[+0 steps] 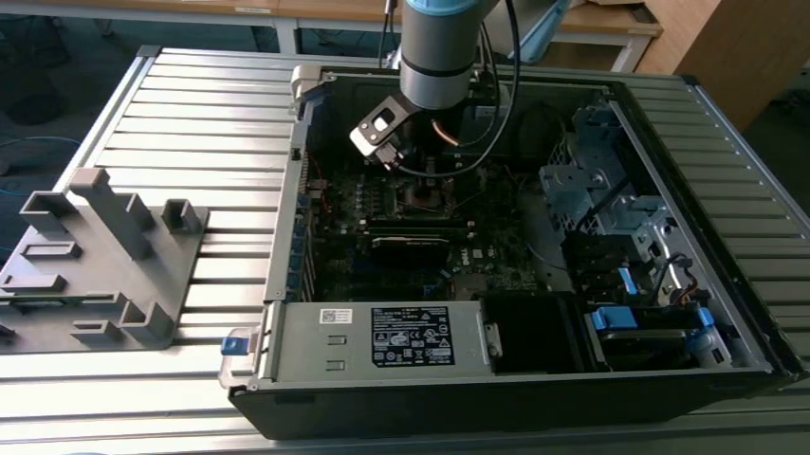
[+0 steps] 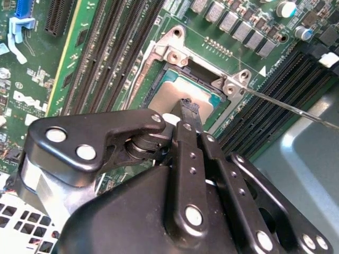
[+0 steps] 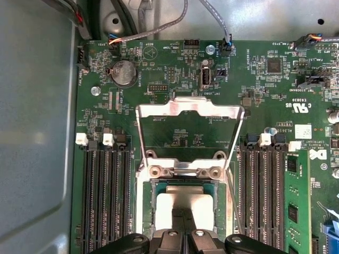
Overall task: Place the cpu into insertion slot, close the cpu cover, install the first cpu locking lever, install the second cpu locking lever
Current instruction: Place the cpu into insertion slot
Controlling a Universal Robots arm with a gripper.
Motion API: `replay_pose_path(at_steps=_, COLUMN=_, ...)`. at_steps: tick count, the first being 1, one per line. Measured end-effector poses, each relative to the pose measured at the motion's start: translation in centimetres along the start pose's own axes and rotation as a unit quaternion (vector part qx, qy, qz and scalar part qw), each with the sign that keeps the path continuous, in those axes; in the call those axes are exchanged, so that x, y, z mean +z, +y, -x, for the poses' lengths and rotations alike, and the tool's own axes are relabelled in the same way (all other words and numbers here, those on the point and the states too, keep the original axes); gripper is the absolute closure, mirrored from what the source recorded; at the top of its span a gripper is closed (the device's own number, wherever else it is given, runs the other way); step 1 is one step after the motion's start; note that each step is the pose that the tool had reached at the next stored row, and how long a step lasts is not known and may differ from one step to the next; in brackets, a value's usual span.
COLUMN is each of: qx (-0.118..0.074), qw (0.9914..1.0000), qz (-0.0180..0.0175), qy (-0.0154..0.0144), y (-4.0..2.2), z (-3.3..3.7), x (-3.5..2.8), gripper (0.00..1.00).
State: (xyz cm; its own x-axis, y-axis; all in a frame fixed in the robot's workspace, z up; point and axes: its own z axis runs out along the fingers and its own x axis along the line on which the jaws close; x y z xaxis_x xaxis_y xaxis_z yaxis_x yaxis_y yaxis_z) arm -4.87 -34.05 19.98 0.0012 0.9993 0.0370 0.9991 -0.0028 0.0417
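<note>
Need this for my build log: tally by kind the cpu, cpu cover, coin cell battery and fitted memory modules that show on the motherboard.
cpu: 1
cpu cover: 1
coin cell battery: 1
green memory module: 1
Total: 4

Site type: robotics lab or assembly test workshop.
Work surface: table (image 1: 165, 114) built of ribbed aluminium profile slats.
Equipment: industrial robot arm (image 1: 437, 47) with external cabling, reaching down into the workpiece.
Workpiece: desktop computer case (image 1: 506, 398) lying on its side, side panel off, motherboard (image 1: 494, 270) exposed.
Fixturing: grey moulded jig (image 1: 101, 256) with upright posts, resting on the table at the exterior view's left.
Surroundings: wooden workbenches (image 1: 608, 24) behind the table; wooden panel (image 1: 734, 57) at the exterior view's right.
</note>
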Motion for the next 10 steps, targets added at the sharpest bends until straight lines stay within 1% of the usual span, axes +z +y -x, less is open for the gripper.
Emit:
replay_pose_path(at_steps=5, qx=0.0, qw=1.0, qz=-0.0006, qy=-0.001, y=-0.04, z=0.04, x=0.26, gripper=0.89)
replay_pose_path(at_steps=10, qx=0.0, qw=1.0, qz=-0.0004, qy=-0.0007, y=-0.05, z=0.05, x=0.31, gripper=0.89)
